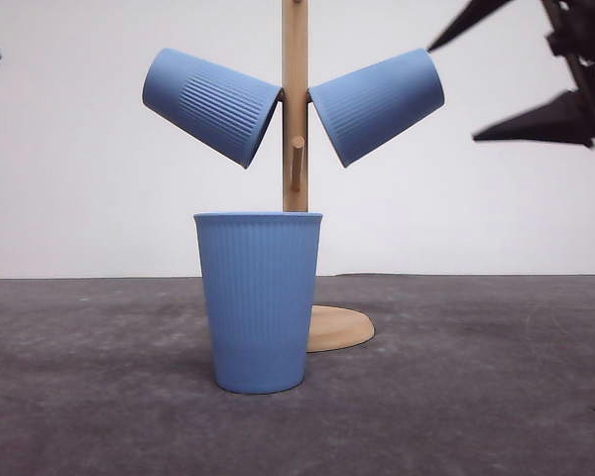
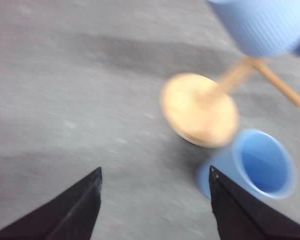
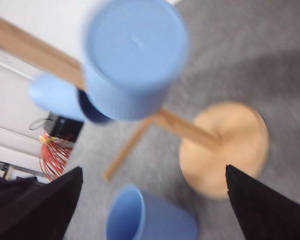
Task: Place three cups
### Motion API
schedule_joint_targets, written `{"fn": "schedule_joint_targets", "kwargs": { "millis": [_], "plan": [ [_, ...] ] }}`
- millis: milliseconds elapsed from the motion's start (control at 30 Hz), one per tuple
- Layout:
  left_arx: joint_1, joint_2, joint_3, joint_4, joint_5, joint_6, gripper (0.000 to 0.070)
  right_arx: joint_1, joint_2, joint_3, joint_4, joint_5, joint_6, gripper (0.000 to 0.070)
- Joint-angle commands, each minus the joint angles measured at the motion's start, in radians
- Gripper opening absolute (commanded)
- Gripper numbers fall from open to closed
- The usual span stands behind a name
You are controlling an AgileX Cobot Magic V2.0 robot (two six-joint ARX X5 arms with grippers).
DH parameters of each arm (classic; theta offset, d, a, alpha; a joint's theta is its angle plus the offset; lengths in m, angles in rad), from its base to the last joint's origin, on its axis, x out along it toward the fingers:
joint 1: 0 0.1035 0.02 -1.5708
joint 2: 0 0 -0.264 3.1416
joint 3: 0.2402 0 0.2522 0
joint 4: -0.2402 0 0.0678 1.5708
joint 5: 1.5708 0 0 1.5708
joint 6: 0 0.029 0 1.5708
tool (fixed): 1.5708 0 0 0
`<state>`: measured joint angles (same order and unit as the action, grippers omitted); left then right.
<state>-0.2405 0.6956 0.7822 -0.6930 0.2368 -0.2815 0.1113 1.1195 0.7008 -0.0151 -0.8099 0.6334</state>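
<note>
Hanging mouth-down on the wooden rack (image 1: 295, 99), two of the three cups are already placed: the left hung cup (image 1: 210, 105) and the right hung cup (image 1: 377, 104) each sit tilted over an angled peg, base outward, so the peg inside the mouth keeps them from sliding off. The standing cup (image 1: 259, 300) rests upright on the grey table (image 1: 496, 387), just in front of the rack's round base (image 1: 339, 328); judging by that, it is the one left to hang.

The right pincer (image 1: 454, 89) hovers spread wide and empty, level with the right hung cup and a little clear of its base, as if just clear of a release. In its wrist view that cup's flat base (image 3: 135, 45) lies ahead of the fingers. The left pincer (image 2: 155, 197) is also open, holding nothing; the standing cup (image 2: 257, 165) sits just beside its right finger, outside the gap
</note>
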Motion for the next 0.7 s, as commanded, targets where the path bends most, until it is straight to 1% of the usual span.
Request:
{"fn": "schedule_joint_targets", "kwargs": {
  "millis": [0, 100, 200, 300, 400, 500, 600, 667],
  "plan": [
    [-0.005, 0.029, 0.012, 0.003, 0.045, -0.029, 0.0395, -0.001, -0.014, -0.019, -0.022, 0.0, -0.054, 0.058],
    [-0.021, 0.094, 0.02, -0.004, 0.1, -0.059, 0.0395, -0.001, -0.05, -0.053, -0.099, 0.003, -0.108, 0.058],
    [-0.062, 0.178, 0.036, -0.005, 0.115, -0.069, 0.0395, -0.001, -0.076, -0.062, -0.171, 0.016, -0.159, 0.058],
    [-0.116, 0.27, 0.06, -0.001, 0.115, -0.072, 0.0395, -0.001, -0.095, -0.062, -0.209, 0.038, -0.191, 0.058],
    [-0.168, 0.365, 0.096, 0.012, 0.105, -0.072, 0.0395, -0.002, -0.109, -0.062, -0.223, 0.058, -0.199, 0.058],
    [-0.216, 0.458, 0.14, 0.026, 0.091, -0.079, 0.0395, -0.002, -0.114, -0.062, -0.238, 0.059, -0.209, 0.058],
    [-0.256, 0.547, 0.19, 0.04, 0.064, -0.102, 0.0394, -0.002, -0.114, -0.062, -0.261, 0.06, -0.233, 0.058],
    [-0.274, 0.605, 0.225, 0.039, 0.05, -0.102, 0.0394, -0.002, -0.114, -0.062, -0.278, 0.061, -0.251, 0.058]
  ]
}}
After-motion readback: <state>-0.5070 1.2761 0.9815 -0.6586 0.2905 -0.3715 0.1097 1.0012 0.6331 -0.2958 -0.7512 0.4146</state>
